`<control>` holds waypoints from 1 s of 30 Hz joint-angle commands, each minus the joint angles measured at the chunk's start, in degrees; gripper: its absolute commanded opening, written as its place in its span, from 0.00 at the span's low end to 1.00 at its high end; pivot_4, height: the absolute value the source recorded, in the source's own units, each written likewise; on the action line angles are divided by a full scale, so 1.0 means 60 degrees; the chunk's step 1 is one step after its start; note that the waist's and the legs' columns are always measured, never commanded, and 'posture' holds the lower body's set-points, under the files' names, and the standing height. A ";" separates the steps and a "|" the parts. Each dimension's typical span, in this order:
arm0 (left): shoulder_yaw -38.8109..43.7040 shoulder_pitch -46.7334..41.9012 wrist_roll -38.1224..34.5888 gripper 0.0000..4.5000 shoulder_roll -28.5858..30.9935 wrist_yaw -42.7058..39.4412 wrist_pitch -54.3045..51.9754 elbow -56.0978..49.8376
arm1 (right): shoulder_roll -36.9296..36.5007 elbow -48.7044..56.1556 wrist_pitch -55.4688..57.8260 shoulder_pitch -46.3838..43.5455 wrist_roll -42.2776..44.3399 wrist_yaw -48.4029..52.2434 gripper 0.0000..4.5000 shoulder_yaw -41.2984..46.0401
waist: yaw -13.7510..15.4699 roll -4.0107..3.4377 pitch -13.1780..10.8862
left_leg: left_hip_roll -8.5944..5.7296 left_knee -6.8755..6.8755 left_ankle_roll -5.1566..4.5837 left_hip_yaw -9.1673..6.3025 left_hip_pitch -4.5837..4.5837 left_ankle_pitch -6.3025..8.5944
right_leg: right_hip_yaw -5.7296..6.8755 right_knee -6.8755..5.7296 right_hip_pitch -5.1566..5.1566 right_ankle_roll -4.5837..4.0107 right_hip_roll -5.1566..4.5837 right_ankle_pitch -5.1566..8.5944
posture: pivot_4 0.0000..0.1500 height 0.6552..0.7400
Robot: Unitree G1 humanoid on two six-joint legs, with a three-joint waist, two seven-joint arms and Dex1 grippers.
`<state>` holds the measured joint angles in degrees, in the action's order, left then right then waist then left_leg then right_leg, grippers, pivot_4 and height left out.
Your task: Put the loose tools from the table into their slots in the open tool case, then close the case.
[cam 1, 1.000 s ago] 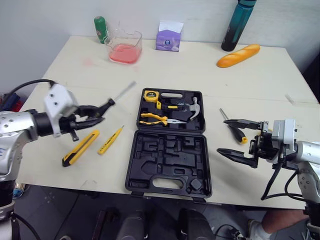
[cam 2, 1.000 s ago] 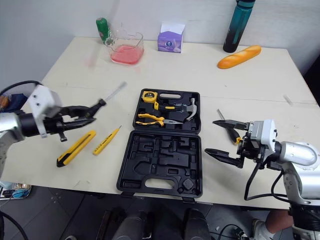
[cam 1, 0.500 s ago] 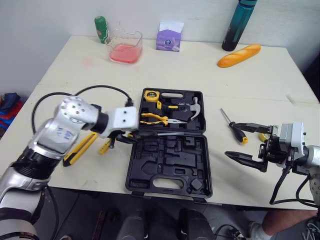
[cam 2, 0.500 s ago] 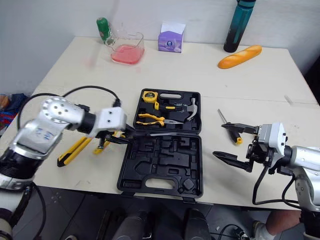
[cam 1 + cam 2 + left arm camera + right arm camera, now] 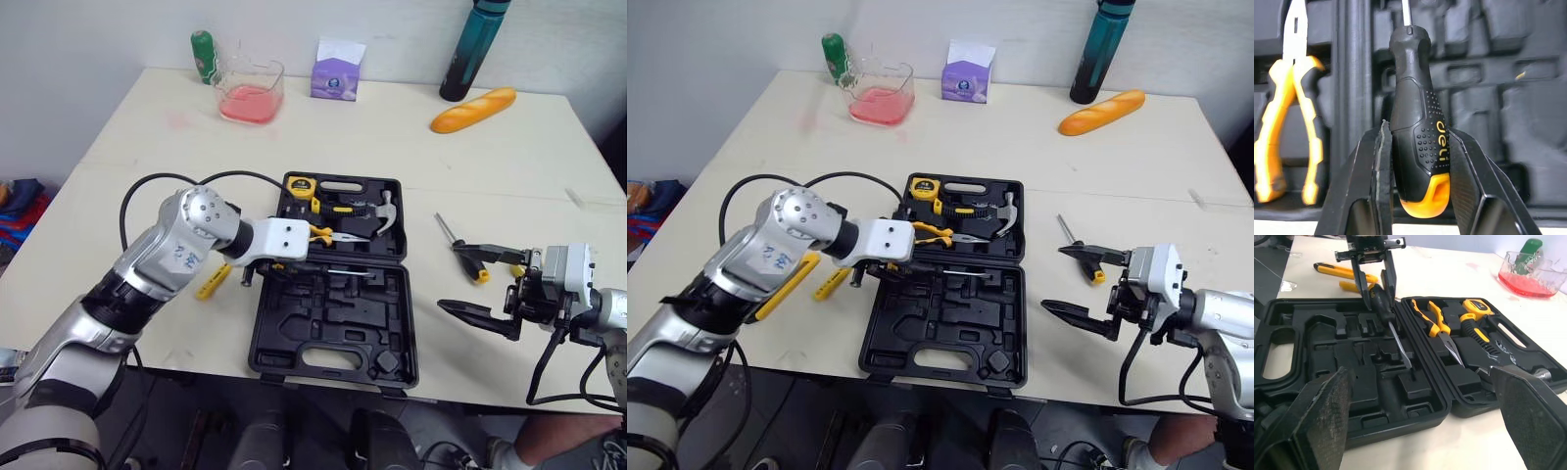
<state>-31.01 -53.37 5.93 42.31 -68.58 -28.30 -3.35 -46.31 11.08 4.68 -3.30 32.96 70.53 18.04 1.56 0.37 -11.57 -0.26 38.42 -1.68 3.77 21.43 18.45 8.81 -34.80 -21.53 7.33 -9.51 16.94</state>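
"Black fingers of the left gripper were clamped on the screwdriver handle?"

"Yes. The left arm was bent at the elbow and reached in from the tool case's left side. It held the screwdriver low over the empty half, beside the hinge."

"And the right gripper?"

"It hovered right of the case, jaws spread wide, empty. A second screwdriver lay by it."

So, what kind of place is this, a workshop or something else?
Probably an indoor test room rather than a workshop: a plain table against a bare white wall, with a tool case among unrelated things such as a bread loaf, a tissue box and a bottle.
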 commanded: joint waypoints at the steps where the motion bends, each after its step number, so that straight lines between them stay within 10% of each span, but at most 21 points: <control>1: -0.0106 -0.0393 0.0437 0.24 -0.0249 -0.0134 0.0361 0.0226 | -0.0079 0.0248 -0.0094 0.0045 0.0014 -0.0027 1.00 0.0116 | -0.0003 0.0000 0.0000 | 0.0000 -0.0002 0.0000 -0.0001 0.0000 0.0000 | 0.0000 0.0002 0.0000 0.0000 0.0000 0.0000 | 1.00 1.00; 25: -0.0063 -0.0365 0.1368 0.24 -0.0873 -0.0540 0.0424 0.0439 | 0.0079 0.0918 0.0013 0.0568 0.0142 -0.0449 1.00 0.0177 | -0.0003 0.0000 0.0000 | 0.0002 0.0036 -0.0005 -0.0012 0.0010 0.0003 | 0.0006 -0.0017 0.0003 0.0000 -0.0001 0.0000 | 1.00 1.00; 30: 0.0213 -0.0406 0.1035 0.76 -0.1025 -0.0634 0.0571 0.0366 | 0.0144 0.0534 -0.0305 0.0606 0.0027 -0.0232 1.00 0.0140 | -0.0004 0.0000 0.0000 | 0.0001 0.0044 -0.0008 -0.0013 0.0014 0.0005 | 0.0007 -0.0018 0.0003 0.0000 -0.0001 0.0000 | 1.00 1.00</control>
<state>-31.72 -55.52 12.98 36.27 -72.21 -25.68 0.67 -45.55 14.01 3.99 0.22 32.73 68.64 18.01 1.54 0.37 -11.57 -0.26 38.69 -1.73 3.69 21.52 18.48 8.85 -34.91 -21.51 7.33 -9.52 16.94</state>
